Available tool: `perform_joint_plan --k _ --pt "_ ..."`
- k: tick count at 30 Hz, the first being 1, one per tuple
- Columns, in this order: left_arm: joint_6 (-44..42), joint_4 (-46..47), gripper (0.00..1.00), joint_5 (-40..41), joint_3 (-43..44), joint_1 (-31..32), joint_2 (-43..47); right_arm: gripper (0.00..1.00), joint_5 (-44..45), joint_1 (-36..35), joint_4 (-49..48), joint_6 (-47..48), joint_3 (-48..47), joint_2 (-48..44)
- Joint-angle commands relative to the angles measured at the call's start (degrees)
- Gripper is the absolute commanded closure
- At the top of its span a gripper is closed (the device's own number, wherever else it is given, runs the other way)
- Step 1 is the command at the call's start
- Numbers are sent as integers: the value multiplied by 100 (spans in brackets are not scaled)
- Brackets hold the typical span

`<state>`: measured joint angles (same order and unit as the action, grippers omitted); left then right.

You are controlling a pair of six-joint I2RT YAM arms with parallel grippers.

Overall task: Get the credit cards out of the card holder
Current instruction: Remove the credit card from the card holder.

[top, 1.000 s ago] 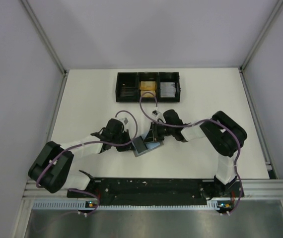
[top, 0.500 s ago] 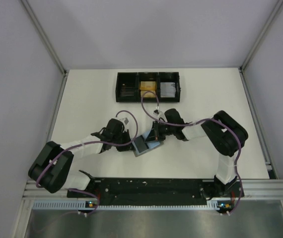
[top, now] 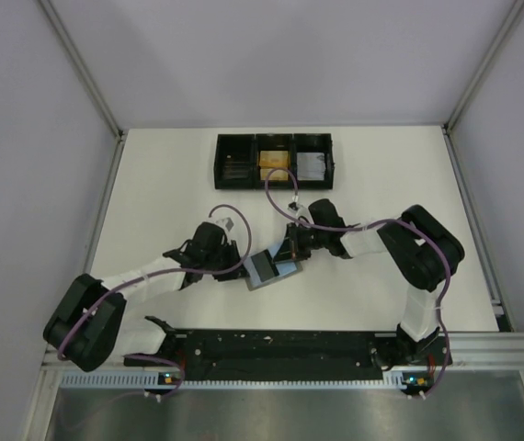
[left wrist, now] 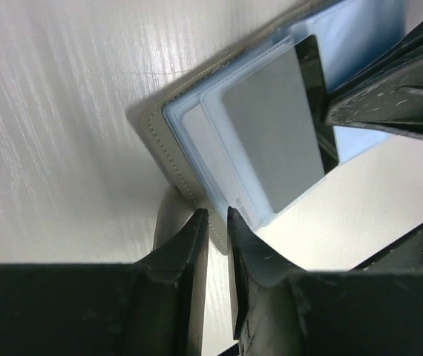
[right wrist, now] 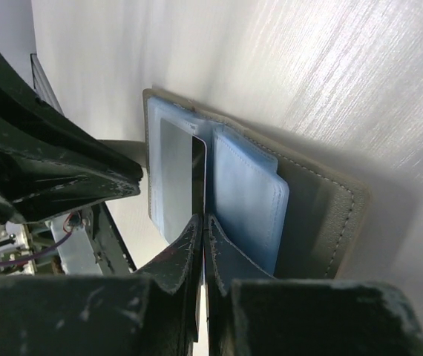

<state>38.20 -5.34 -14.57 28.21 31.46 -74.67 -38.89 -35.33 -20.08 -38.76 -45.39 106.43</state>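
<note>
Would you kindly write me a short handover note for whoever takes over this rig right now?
Left gripper: jaws narrowly apart at the card holder's edge by its tab; grip unclear.
Right gripper: shut on a grey credit card with a black stripe.
Done: holder lies open on the table.
Left: that card is not yet clear of the pockets; pull it free. A paler card sits behind it.
</note>
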Motion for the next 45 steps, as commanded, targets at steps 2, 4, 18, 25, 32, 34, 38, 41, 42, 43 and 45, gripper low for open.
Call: perform_joint_plan --k 2,4,18,25,32,34,38,41,42,43,45 --pt "232 305 75 34 140 0 542 100 -74 0 -58 167 -23 -202" --pt "250 358 75 -98 316 0 498 100 -74 -18 -67 159 -23 -193" --pt "74 298 100 -64 511 123 -609 100 -83 -44 -40 150 -84 -184" --pt "65 183 100 121 326 141 -706 95 -215 -53 -102 71 -181 -97" --pt "57 200 100 121 273 167 -794 83 -294 -167 91 106 -462 62" --pt "65 218 100 130 282 167 -794 83 -303 -193 127 106 -489 97" --pt "48 209 100 130 264 185 -768 86 -321 -202 153 106 -524 132" --pt "65 200 100 147 247 176 -750 87 -321 -202 258 158 -568 176" --pt "57 209 100 147 229 176 -742 86 -321 -202 285 167 -577 185" --pt "56 218 100 147 220 176 -733 85 -312 -202 320 176 -603 228" --pt "74 218 100 147 194 185 -733 82 -320 -202 364 202 -629 281"
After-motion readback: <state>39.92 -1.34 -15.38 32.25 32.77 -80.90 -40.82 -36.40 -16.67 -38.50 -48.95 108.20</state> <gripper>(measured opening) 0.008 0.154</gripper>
